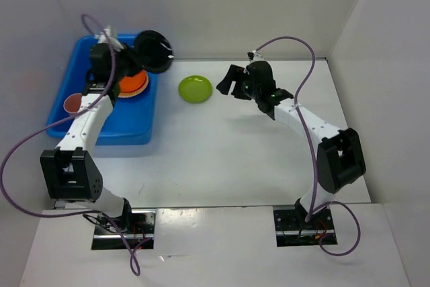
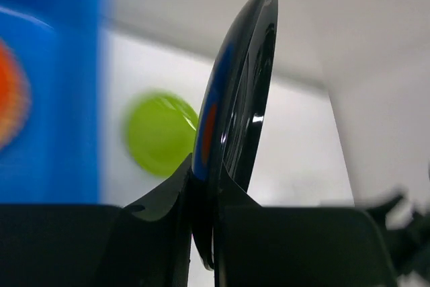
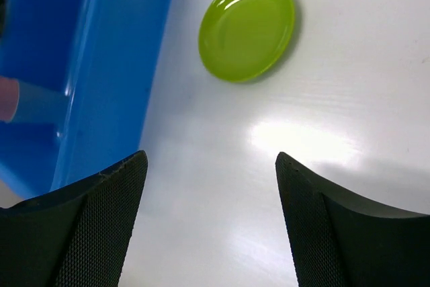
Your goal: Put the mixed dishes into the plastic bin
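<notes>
My left gripper (image 1: 133, 48) is shut on the rim of a glossy black plate (image 1: 153, 50), holding it on edge above the far right corner of the blue plastic bin (image 1: 117, 122). The left wrist view shows that black plate (image 2: 238, 78) edge-on, pinched between the jaws of the left gripper (image 2: 208, 206). An orange plate (image 1: 132, 85) and a salmon-pink cup (image 1: 72, 103) lie inside the bin. The lime green plate (image 1: 195, 89) rests on the table just right of the bin. My right gripper (image 1: 228, 80) hangs open and empty, right of that green plate (image 3: 246, 27).
White walls enclose the table at the back and on both sides. The bin's right wall (image 3: 101, 65) runs close beside the green plate. The pink cup (image 3: 8, 99) shows at the left edge of the right wrist view.
</notes>
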Tool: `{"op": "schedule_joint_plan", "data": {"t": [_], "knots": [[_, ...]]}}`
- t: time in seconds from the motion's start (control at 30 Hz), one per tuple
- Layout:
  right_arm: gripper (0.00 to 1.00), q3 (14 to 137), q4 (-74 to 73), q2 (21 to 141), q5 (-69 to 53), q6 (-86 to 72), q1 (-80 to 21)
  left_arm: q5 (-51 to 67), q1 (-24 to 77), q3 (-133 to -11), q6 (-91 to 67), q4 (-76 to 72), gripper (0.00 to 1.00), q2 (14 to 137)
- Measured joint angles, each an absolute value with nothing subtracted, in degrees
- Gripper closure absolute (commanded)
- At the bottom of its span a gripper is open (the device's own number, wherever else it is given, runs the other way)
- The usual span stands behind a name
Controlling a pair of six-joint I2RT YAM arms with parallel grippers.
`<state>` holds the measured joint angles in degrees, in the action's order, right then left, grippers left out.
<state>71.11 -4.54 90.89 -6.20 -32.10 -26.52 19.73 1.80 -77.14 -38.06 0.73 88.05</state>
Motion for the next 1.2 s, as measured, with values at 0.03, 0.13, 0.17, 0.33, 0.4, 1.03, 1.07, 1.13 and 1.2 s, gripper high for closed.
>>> {"op": "schedule_joint_plan", "data": {"t": [0.03,0.13,0.17,0.33,0.4,1.03,1.07,1.13,1.2], "knots": [[0.18,71.5,-3.4,92.2,-6.0,-32.7,-26.3,16.2,-0.1,-77.1,-39.4,-0.2,1.00,87.3],[0.18,75.1,-0.9,98.5,-6.1,-34.5,-25.7,6.4,-5.8,-73.8,-45.4,-6.9,1.00,85.9],[0.18,76.8,-0.2,101.0,-6.1,-34.9,-25.7,3.8,-7.2,-72.3,-47.4,-8.6,1.00,86.0],[0.17,83.7,1.1,114.5,-6.3,-36.7,-25.7,-2.0,-10.0,-70.7,-56.3,-14.0,1.00,96.2],[0.17,85.8,0.7,119.0,-6.3,-37.3,-25.7,-2.3,-10.2,-70.9,-59.0,-15.0,1.00,101.9],[0.19,102.7,-5.3,133.1,-6.5,-40.7,-25.5,-4.4,-11.2,-75.3,-69.5,-18.9,0.37,117.9],[0.19,102.8,-5.7,133.3,-6.4,-40.8,-25.5,-4.6,-11.2,-74.8,-69.3,-18.9,0.35,117.5],[0.19,102.8,-6.7,133.7,-6.4,-40.9,-25.5,-5.4,-11.2,-73.1,-69.2,-18.3,0.24,115.9],[0.20,103.4,-7.8,133.9,-6.5,-40.9,-25.5,-6.9,-11.2,-70.9,-68.9,-17.3,0.05,113.0]]}}
